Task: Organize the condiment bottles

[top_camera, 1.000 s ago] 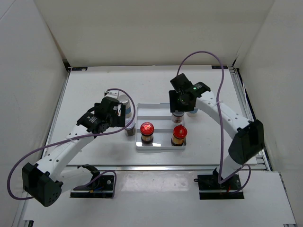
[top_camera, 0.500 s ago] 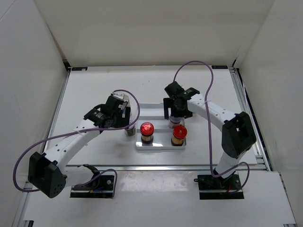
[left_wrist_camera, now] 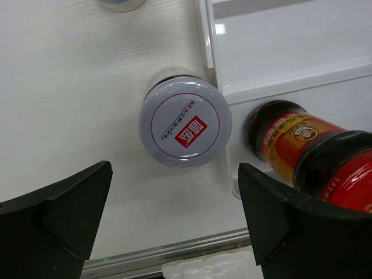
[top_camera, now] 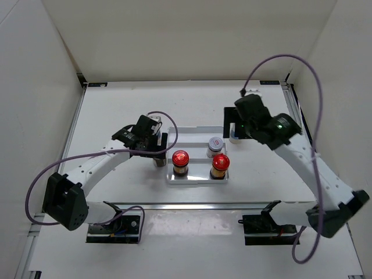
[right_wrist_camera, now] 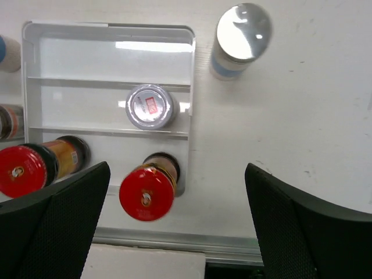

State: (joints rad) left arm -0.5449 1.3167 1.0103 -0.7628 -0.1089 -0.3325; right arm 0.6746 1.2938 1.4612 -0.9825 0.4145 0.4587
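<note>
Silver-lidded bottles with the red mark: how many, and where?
2. One bottle stands in the middle row of the tray; the other bottle stands on the table beside the tray's left edge, below the left hand.

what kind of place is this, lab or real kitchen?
Likely a lab test cell, not a kitchen: plain white walls box in the table, two cabled robot arms are bolted at its edge, and the bottles and tray look like props.
</note>
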